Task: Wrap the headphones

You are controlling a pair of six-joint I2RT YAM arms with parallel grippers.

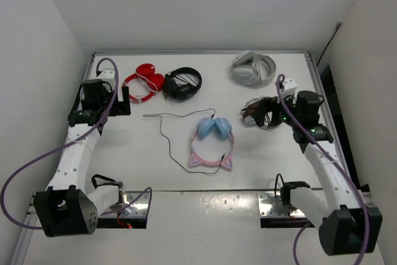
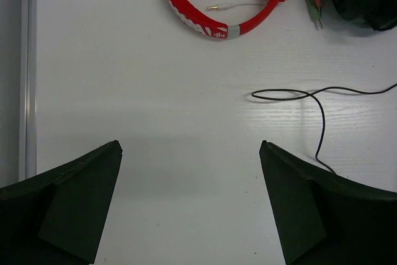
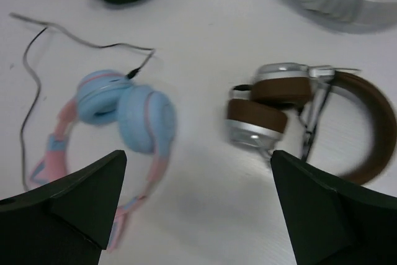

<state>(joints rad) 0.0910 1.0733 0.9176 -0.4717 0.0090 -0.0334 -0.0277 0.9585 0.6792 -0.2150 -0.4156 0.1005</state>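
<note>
Headphones (image 1: 221, 130): cups (image 1: 205, 131) far, headband (image 1: 207, 162) near.

Overhead camera looks down from the near edge over the whole bench (image 1: 186, 181). Both wrist cameras hover close, facing downward; all three share the black cable (image 1: 162, 116).

- The headphones (image 1: 214, 131): light blue ear cups, pale pink headband and cat ears, and their cable (image 2: 323, 125) is thin and black.
- The red pair (image 2: 192, 20): bright red band with white markings and one grey segment.
- The black pair (image 1: 182, 84): black all over.
- The grey pair (image 1: 245, 74): light grey, plain.
- The brown-and-silver pair (image 3: 282, 91): brown pads, silver cups, brown band.
- The table (image 1: 124, 153) — plain white.
</note>
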